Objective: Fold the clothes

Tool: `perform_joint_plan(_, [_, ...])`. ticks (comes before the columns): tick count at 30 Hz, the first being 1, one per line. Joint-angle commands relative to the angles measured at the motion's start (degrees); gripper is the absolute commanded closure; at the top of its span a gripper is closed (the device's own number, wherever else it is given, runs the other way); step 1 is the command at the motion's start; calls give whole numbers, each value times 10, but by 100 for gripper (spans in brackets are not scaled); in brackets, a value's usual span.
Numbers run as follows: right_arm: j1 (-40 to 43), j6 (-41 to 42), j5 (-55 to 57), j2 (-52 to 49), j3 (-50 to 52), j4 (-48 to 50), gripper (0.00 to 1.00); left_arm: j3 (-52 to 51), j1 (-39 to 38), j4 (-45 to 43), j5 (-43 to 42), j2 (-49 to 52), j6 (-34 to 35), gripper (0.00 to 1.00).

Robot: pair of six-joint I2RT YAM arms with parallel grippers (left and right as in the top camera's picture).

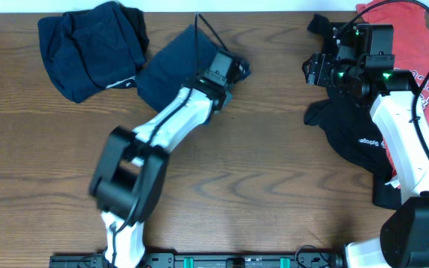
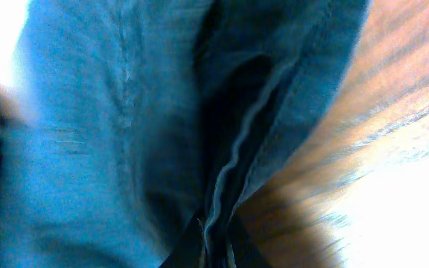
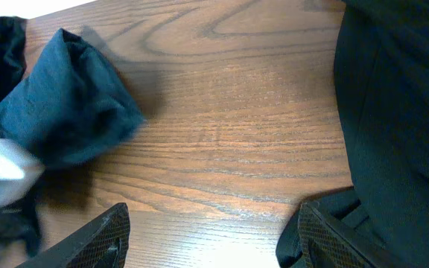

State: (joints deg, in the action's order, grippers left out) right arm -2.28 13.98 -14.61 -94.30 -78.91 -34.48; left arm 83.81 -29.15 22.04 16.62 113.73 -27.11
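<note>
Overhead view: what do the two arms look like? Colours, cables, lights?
Both the left arm and right arm have white links, bulky black joints and thin black cables. Green lights glow on the right wrist. The right gripper has black fingers.

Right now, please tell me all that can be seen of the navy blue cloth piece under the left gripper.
The navy blue denim-looking garment lies on the wooden table near its far edge, roughly folded into a slanted square. The left wrist view shows a stitched seam and a doubled hem on it. The left gripper is shut on its right edge. Its left corner seems to meet the bigger dark navy heap.
</note>
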Motion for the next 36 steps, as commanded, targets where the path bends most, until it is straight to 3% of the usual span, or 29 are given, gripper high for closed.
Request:
perform_joint_plan(1, [-4, -8, -5, -7, 3, 0, 29, 4, 10, -4, 41, -75, -87, 94])
perform_joint_plan(18, [-5, -8, -11, -7, 3, -5, 29, 4, 63, -61, 41, -236, -83, 94])
perform_joint_plan(36, [-8, -8, -11, -7, 3, -4, 29, 4, 148, -238, 40, -246, -199, 94])
